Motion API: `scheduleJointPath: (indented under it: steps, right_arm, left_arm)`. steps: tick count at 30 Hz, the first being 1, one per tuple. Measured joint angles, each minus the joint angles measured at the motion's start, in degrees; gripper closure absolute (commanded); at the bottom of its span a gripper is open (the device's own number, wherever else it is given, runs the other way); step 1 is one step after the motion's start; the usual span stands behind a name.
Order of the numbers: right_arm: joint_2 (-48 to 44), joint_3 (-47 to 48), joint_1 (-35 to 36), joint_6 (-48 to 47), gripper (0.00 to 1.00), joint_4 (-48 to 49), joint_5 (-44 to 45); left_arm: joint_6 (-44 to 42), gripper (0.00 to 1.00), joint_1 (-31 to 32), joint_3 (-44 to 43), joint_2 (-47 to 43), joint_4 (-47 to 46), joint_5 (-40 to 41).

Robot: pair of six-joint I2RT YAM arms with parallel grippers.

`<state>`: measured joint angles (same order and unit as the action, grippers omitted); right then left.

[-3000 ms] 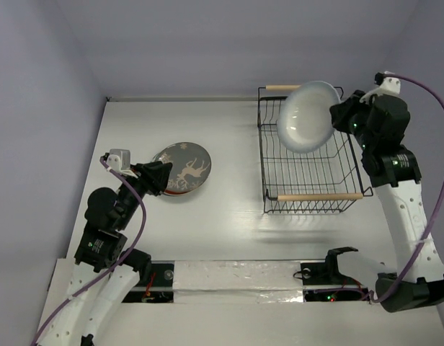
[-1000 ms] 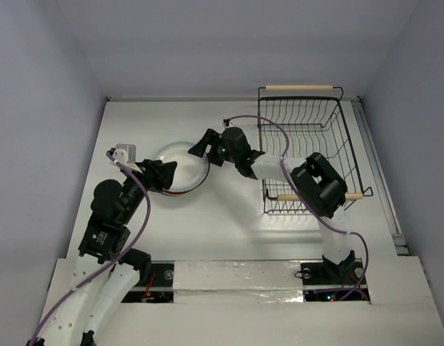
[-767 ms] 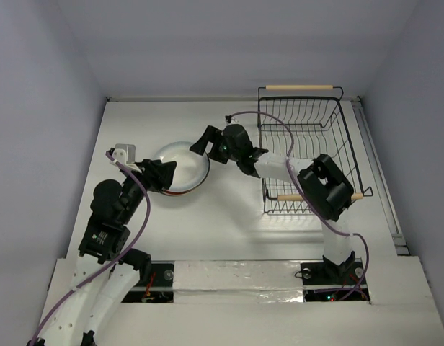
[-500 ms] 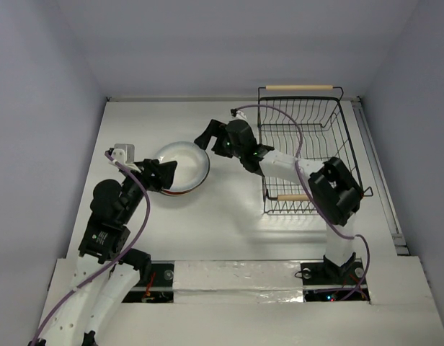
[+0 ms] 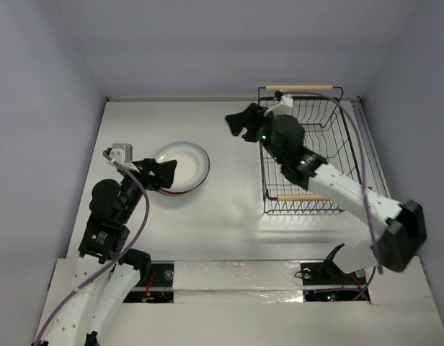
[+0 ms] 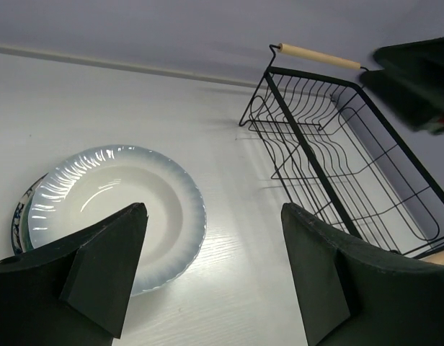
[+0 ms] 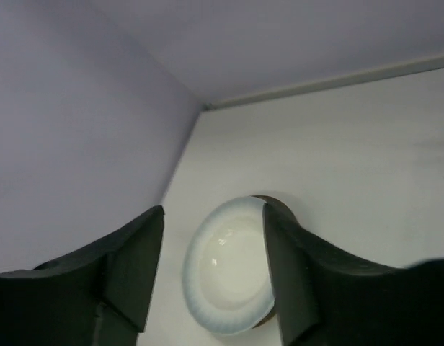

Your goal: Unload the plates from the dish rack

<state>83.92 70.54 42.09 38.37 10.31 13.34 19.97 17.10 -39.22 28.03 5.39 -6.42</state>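
Note:
A stack of plates (image 5: 183, 167) lies left of centre on the table, its top one white with a pale blue rim (image 6: 114, 209) (image 7: 229, 285); darker patterned rims peek out beneath. The black wire dish rack (image 5: 330, 137) (image 6: 337, 173) at the right holds nothing that I can see. My left gripper (image 5: 164, 175) (image 6: 211, 274) is low at the stack's near-left edge, open wide and empty. My right gripper (image 5: 240, 122) (image 7: 213, 267) hangs in the air between stack and rack, open, with nothing between its fingers; the top plate shows far below through the gap.
The rack has two light wooden handles, one far (image 5: 300, 88) and one near (image 5: 319, 196). My right arm reaches across the rack's left side. Purple-grey walls close in the table at left, back and right.
My right gripper has pulled back from the stack, up and right toward the rack, its jaws now narrower. My left gripper has stayed open. The pale plate stays on the stack.

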Motion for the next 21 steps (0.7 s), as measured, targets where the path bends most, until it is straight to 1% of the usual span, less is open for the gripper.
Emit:
scheduleJointPath:
  steps: [3,9,11,12,14,15,16,18,21]
  right_arm:
    - [-11.54,-5.2,0.0,-3.78,1.0,-0.28,4.37]
    - [-33.83,-14.38,0.0,-9.09,1.0,-2.47,15.41]
    - [-41.99,-18.12,-0.02,-10.82,0.94,-4.02,19.47]
    - [-45.18,-19.39,0.0,-11.41,0.83,-4.61,21.2]
    - [-52.72,-22.05,0.0,-12.63,0.69,-5.51,24.74]
    - [-56.22,-23.12,0.0,-13.29,0.57,-5.81,26.45]
    - [-59.47,-23.93,-0.02,-13.77,0.51,-5.79,28.3]
    - [-64.85,-25.46,0.0,-15.3,0.43,-5.6,31.21]
    - [-69.24,-26.91,0.0,-16.74,0.41,-5.73,34.03]
  left_arm:
    - [0.0,0.26,-0.59,0.0,-0.04,-0.07,-0.46]
    - [0.0,0.26,-2.16,0.0,-0.07,-1.05,-1.51]
    - [0.0,0.26,-2.73,0.0,-0.09,-1.38,-1.77]
    - [0.0,0.26,-2.99,0.0,-0.09,-1.44,-1.92]
    - [0.0,0.26,-3.21,0.0,-0.15,-1.55,-1.97]
    - [0.0,0.26,-3.34,0.0,-0.26,-1.66,-1.97]
    - [0.0,0.26,-3.41,0.0,-0.42,-1.99,-1.99]
    - [0.0,0.25,-3.74,0.0,-1.01,-2.64,-2.01]
    - [0.04,0.26,-3.74,0.0,-1.73,-3.85,-2.08]
